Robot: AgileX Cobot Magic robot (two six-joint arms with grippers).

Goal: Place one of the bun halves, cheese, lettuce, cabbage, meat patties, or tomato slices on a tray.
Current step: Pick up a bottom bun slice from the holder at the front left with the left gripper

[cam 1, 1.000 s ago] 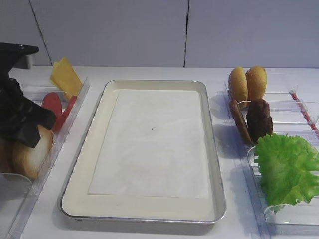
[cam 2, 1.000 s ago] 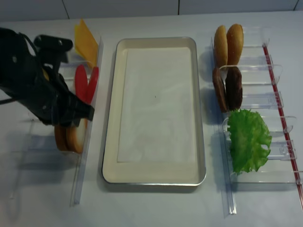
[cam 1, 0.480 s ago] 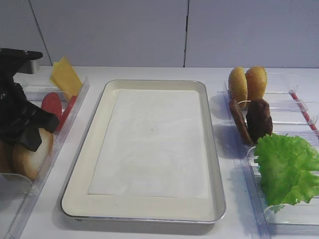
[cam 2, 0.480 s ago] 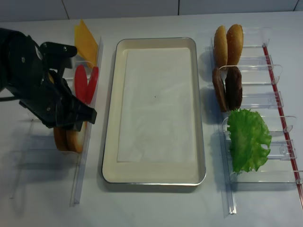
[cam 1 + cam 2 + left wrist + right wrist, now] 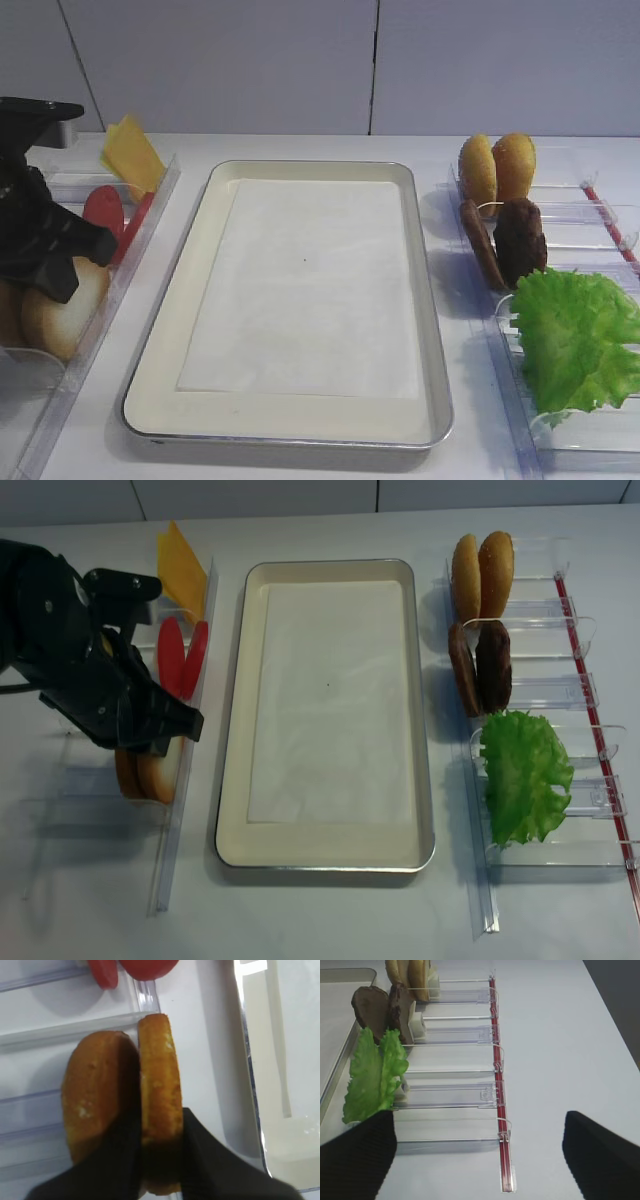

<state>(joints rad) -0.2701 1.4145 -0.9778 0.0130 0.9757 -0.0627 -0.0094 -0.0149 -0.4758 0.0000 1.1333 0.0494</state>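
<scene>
We have the left gripper [image 5: 160,1160] clamped on the inner bun half [image 5: 159,1110] in its rack slot, second bun half [image 5: 95,1105] just outboard. Tray [image 5: 240,730] sits beside us, unloaded. Right gripper [image 5: 480,1160] fingers spread apart, holding nothing.

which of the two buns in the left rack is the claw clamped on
The bun half nearer the tray, the thinner one with its pale cut edge showing. The left claw has a finger on each side of it; the rounder half beside it stands outside the grip.
</scene>
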